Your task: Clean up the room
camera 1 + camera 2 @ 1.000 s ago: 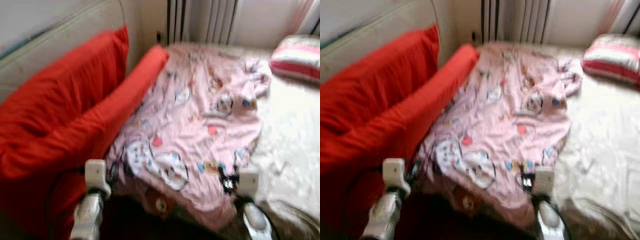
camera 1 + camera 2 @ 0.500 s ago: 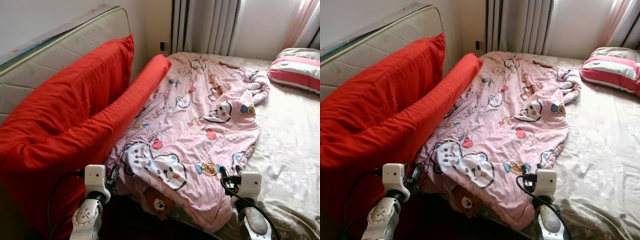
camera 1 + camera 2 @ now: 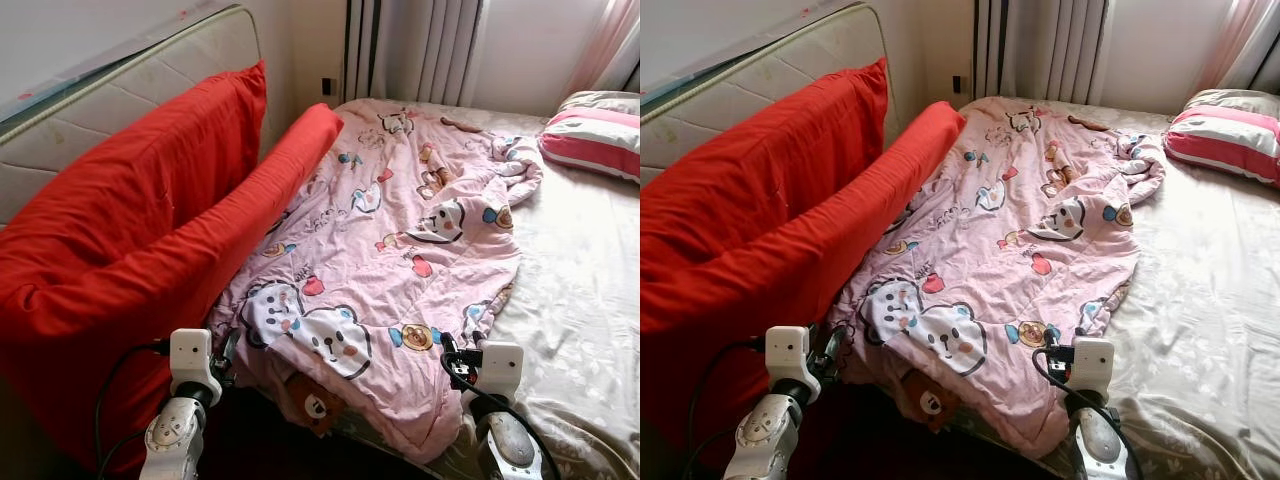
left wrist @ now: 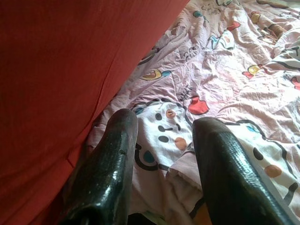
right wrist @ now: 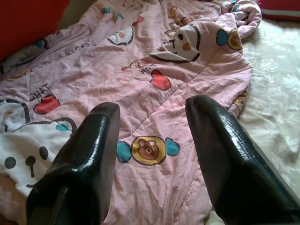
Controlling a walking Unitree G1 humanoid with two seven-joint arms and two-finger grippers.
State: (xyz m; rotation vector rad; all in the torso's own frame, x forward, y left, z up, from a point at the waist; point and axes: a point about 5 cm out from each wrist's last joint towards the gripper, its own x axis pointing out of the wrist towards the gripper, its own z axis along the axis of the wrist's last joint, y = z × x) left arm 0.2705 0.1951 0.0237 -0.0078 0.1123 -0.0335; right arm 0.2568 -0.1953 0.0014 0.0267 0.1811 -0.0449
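A rumpled pink quilt with cartoon bears lies across the left half of the bed, and its near edge droops over the bed's foot. My left gripper is open, low over the quilt's near left corner, beside the red cushion. Over the near right edge of the quilt my right gripper hovers open, close to the beige sheet. Neither holds anything. A brown bear patch hangs at the quilt's lower edge.
A long red bolster and the big red cushion lean against an upright mattress on the left. A pink striped pillow lies at the far right of the bed. Curtains hang behind the bed.
The head views were blurred a second ago and are sharp now, with the scene shifted slightly as the camera moved. Both grippers stay open at the quilt's near edge.
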